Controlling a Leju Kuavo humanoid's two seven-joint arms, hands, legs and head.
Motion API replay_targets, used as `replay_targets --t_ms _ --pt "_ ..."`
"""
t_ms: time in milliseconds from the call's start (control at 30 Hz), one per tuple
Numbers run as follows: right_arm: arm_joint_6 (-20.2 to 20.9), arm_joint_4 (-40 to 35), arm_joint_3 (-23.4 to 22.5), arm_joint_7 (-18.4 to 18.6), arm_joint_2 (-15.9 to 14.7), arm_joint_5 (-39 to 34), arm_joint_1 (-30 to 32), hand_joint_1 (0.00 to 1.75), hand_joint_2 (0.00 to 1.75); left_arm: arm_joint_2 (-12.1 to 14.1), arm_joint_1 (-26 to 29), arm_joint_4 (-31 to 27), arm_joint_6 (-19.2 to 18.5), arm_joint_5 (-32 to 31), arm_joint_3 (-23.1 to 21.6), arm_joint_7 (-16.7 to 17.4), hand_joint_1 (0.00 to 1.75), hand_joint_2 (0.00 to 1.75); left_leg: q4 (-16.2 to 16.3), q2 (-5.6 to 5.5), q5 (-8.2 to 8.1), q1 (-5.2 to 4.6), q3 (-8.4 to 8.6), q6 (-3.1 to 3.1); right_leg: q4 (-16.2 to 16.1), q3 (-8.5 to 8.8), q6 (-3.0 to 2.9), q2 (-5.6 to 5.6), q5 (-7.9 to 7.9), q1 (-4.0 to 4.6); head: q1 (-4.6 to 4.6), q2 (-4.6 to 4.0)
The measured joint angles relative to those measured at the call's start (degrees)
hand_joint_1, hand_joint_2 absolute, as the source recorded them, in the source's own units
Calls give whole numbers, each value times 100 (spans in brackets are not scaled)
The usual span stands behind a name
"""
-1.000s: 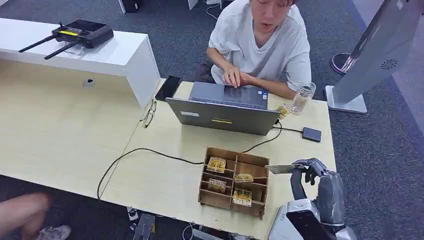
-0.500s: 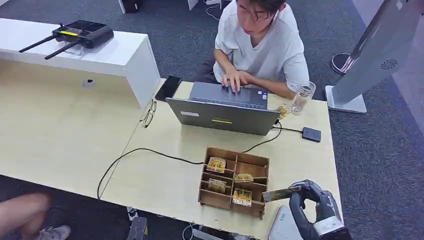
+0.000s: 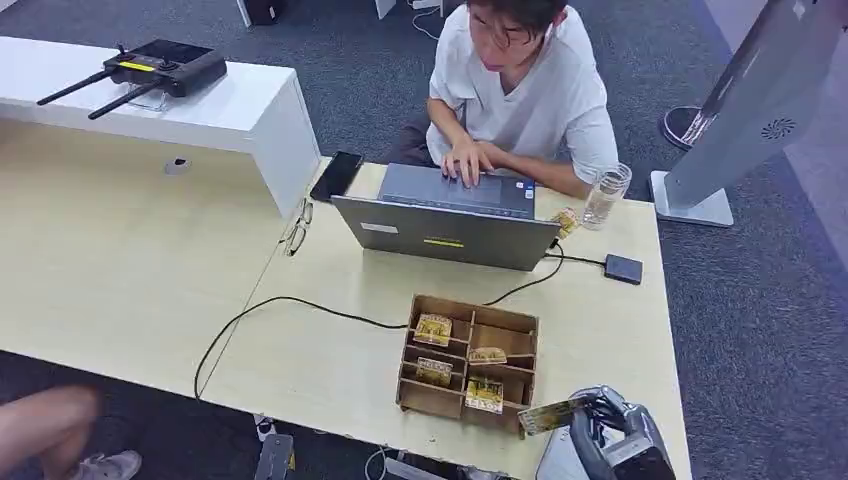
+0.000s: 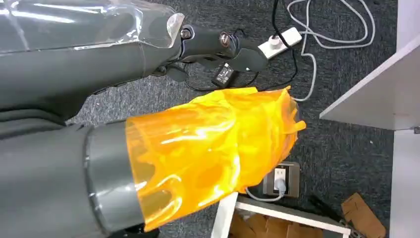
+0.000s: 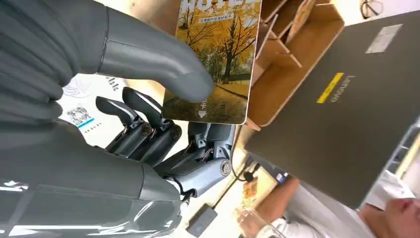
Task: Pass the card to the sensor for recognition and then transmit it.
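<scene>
My right hand (image 3: 612,428) is low at the near right corner of the table (image 3: 330,350), pinching a hotel card (image 3: 552,413) that pokes out flat towards the wooden box. In the right wrist view the thumb (image 5: 153,64) presses on the card (image 5: 218,59), which has an autumn-trees picture, with the darker fingers under it. The sensor (image 3: 623,268), a white device, lies at the table's near right corner, right by the hand. My left hand (image 4: 218,42) hangs over the carpet, its dark fingers dimly seen.
A wooden compartment box (image 3: 430,400) with several cards stands left of the card. Behind it are a grey laptop (image 3: 450,235), a person typing (image 3: 520,100), a clear bottle (image 3: 606,195), a phone (image 3: 337,175) and glasses (image 3: 297,228). A white kiosk (image 3: 740,110) stands right.
My right hand has dropped and drawn back towards me with the card, from beside the box's right side to its near right corner. The person has leaned over the laptop.
</scene>
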Motion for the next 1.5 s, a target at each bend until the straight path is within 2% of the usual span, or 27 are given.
replay_targets --t_ms 133,300,533,867,1067,1233,1500 --pt "-54 50 100 244 -109 -57 10 175 175 0 -1 0 0 0 2 11 0 0 0 0 0 0 1 0 0 0 0 0 0 0 0 0" --pt "-157 120 300 582 -413 -258 112 175 175 0 -3 0 2 -13 0 63 0 0 1 -1 0 -1 0 0 0 1 0 0 0 0 0 0" --pt "-258 186 553 857 -785 -409 172 175 175 -2 -7 0 2 -37 -2 105 0 0 1 0 0 -1 0 0 -1 0 0 0 0 -1 0 0" --pt "-461 256 761 1463 -1156 -65 176 175 175 -2 -42 0 -2 -107 -35 197 0 0 1 0 0 -1 1 1 -1 1 0 0 0 -1 2 0" --pt "-914 315 842 1972 -1198 613 200 175 175 -2 -41 0 -2 -118 -59 230 0 0 1 0 0 -1 0 0 -1 0 0 0 0 -1 0 0" --pt "-931 359 890 2256 -1178 1025 100 175 175 -4 -54 0 -28 -122 -85 302 0 0 1 1 0 -1 1 0 0 0 0 0 0 -1 0 0" --pt "-938 455 903 2206 -1121 1093 79 175 175 -2 -42 0 -35 -127 -168 297 0 0 1 0 0 -1 1 1 0 1 0 0 0 -1 0 0"
